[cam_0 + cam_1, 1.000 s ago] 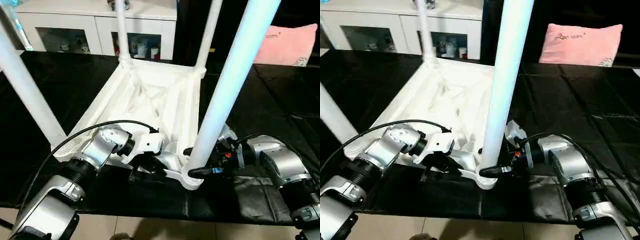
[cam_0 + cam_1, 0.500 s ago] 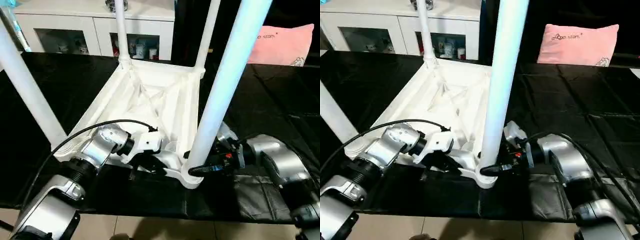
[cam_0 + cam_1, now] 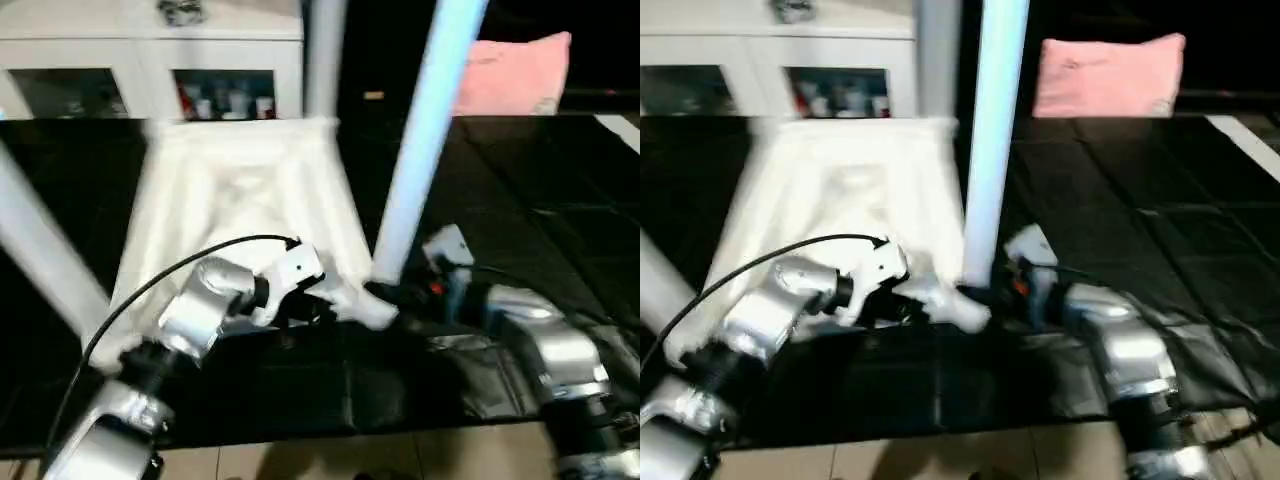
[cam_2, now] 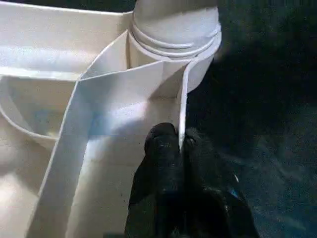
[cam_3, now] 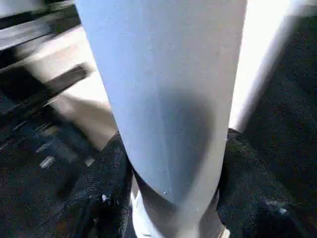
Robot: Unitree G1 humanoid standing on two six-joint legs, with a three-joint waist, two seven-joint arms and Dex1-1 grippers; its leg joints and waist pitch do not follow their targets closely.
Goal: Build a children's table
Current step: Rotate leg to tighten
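Observation:
The children's table lies upside down on black cloth, its ribbed white tabletop (image 3: 240, 190) facing up with white legs standing in the corner sockets. My left gripper (image 3: 305, 305) is at the near rim, shut on the thin rim wall (image 4: 181, 114) beside a corner socket (image 4: 176, 29). My right gripper (image 3: 385, 293) sits at the foot of the near right leg (image 3: 425, 130). In the right wrist view its black fingers (image 5: 106, 193) hug both sides of that leg (image 5: 168, 99). Another leg (image 3: 45, 250) rises at the near left and one (image 3: 322, 55) at the far corner.
A white cabinet (image 3: 150, 50) with glass doors stands behind the table, and a pink pillow (image 3: 515, 70) lies at the back right. Black cloth (image 3: 540, 200) covers the surface, whose front edge meets pale floor (image 3: 300, 460). A black cable (image 3: 170, 275) loops over my left forearm.
The whole picture has swung, so the camera has moved. My right gripper's fingers have closed in around the foot of the near right leg. The left gripper keeps its pinch on the rim.

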